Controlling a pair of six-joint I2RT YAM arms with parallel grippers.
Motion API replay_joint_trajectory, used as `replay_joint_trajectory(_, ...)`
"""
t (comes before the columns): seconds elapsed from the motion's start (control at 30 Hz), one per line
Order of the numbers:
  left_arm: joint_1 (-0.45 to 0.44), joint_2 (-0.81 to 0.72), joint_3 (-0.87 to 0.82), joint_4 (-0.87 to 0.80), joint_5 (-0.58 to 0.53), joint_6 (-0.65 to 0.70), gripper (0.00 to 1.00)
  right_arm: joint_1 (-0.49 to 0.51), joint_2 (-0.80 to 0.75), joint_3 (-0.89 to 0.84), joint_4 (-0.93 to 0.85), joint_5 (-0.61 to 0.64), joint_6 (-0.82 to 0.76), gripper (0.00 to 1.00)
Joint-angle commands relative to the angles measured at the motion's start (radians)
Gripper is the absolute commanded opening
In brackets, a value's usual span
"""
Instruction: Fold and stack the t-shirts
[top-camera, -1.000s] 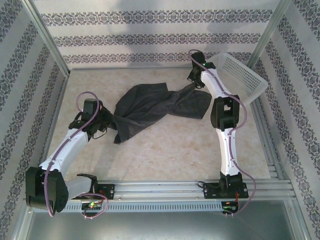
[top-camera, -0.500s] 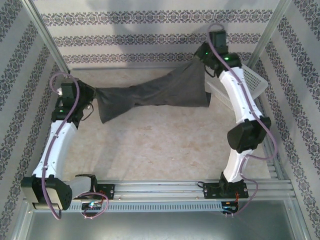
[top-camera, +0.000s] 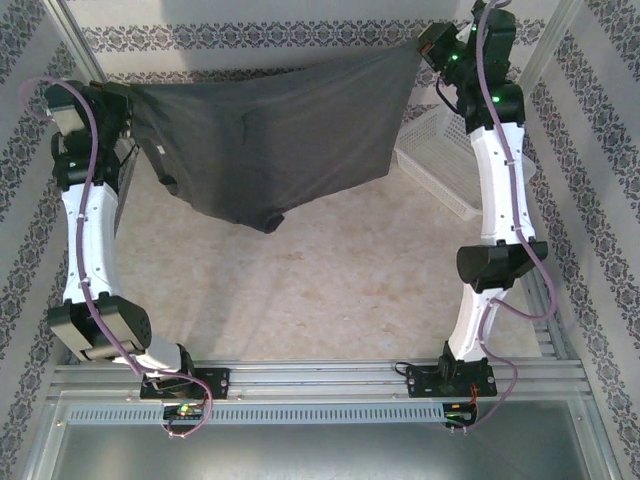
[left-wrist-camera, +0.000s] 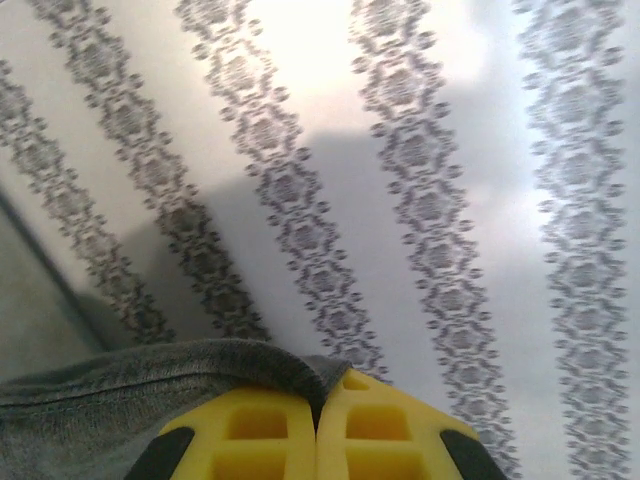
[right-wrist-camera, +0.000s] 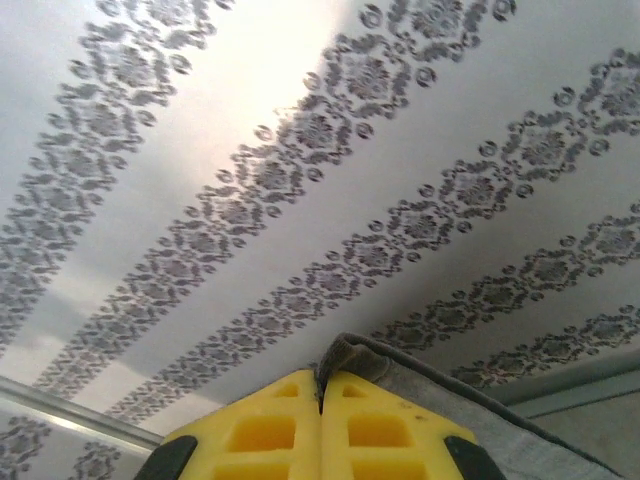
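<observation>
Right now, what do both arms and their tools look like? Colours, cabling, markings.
Left arm and right arm: white link shells, black joint housings, a purple cable looped along each. Small green light on the right arm's wrist. Left tool and right tool: yellow moulded fingers with rectangular recesses, black behind.

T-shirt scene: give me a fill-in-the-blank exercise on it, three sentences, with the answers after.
The left gripper and the right gripper are both ____ on the t-shirt. The t-shirt hangs spread out ____ the table. The white mesh basket lies on the ____ arm's side.
Missing words: shut; above; right.
</observation>
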Motion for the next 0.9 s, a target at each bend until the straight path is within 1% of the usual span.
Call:
replay_joint_trajectory(0.0, 0.012, -0.094, 0.012, 0.056, 0.046, -0.011, 0.0, -0.029, -0.146, -0.103, 0.044, -0.013, -0.005, 0.0)
replay_joint_trajectory(0.03, 0.013, -0.131, -0.032, 0.049, 0.038, -0.01, 0.0, -0.029, -0.206, -0.198, 0.063, 0.006, -0.014, 0.0)
replay_joint_trajectory(0.07, 0.013, -0.175, -0.089, 0.023, 0.015, -0.004, 0.0, -0.029, -0.285, -0.327, 0.086, 0.035, -0.018, 0.0)
replay_joint_trajectory(0.1, 0.011, -0.235, -0.143, -0.034, -0.024, 0.008, 0.0, -0.029, -0.37, -0.465, 0.097, 0.08, -0.014, 0.0)
replay_joint_trajectory(0.2, 0.007, -0.402, -0.326, -0.332, -0.194, -0.015, 0.0, -0.023, -0.616, -0.879, 0.094, 0.208, 0.034, 0.0)
replay_joint_trajectory(0.23, 0.008, -0.45, -0.389, -0.407, -0.224, -0.033, 0.0, -0.016, -0.69, -1.003, 0.086, 0.24, 0.046, 0.0)
replay_joint_trajectory(0.27, 0.008, -0.506, -0.475, -0.467, -0.236, -0.043, 0.0, -0.006, -0.763, -1.128, 0.055, 0.269, 0.052, 0.0)
replay_joint_trajectory(0.3, 0.007, -0.557, -0.569, -0.495, -0.224, -0.04, 0.0, 0.008, -0.838, -1.238, 0.015, 0.286, 0.059, 0.0)
replay_joint_trajectory(0.4, 0.0, -0.69, -0.773, -0.581, -0.161, -0.006, 0.0, 0.051, -1.031, -1.528, -0.073, 0.264, 0.074, 0.0)
replay_joint_trajectory(0.47, -0.003, -0.77, -0.861, -0.666, -0.142, 0.029, 0.0, 0.093, -1.136, -1.641, -0.16, 0.264, 0.066, 0.0)
replay_joint_trajectory(0.53, -0.004, -0.844, -0.917, -0.76, -0.138, 0.076, 0.0, 0.112, -1.23, -1.716, -0.242, 0.245, 0.058, 0.0)
replay_joint_trajectory(0.6, -0.005, -0.887, -0.954, -0.846, -0.126, 0.118, 0.0, 0.115, -1.278, -1.756, -0.279, 0.209, 0.056, 0.0)
replay_joint_trajectory(0.63, -0.004, -0.894, -0.968, -0.861, -0.113, 0.135, 0.0, 0.117, -1.278, -1.768, -0.272, 0.19, 0.058, 0.0)
replay_joint_trajectory(0.67, -0.005, -0.892, -0.984, -0.861, -0.095, 0.147, 0.0, 0.12, -1.258, -1.776, -0.244, 0.167, 0.058, 0.0)
replay_joint_trajectory(0.73, -0.006, -0.859, -1.02, -0.791, -0.04, 0.151, 0.0, 0.134, -1.175, -1.765, -0.168, 0.15, 0.056, 0.0)
replay_joint_trajectory(0.8, -0.006, -0.768, -1.032, -0.661, 0.019, 0.146, 0.0, 0.144, -1.026, -1.713, -0.043, 0.125, 0.034, 0.0)
replay_joint_trajectory(0.87, -0.009, -0.656, -1.016, -0.522, 0.034, 0.129, 0.0, 0.149, -0.859, -1.613, 0.073, 0.09, -0.002, 0.0)
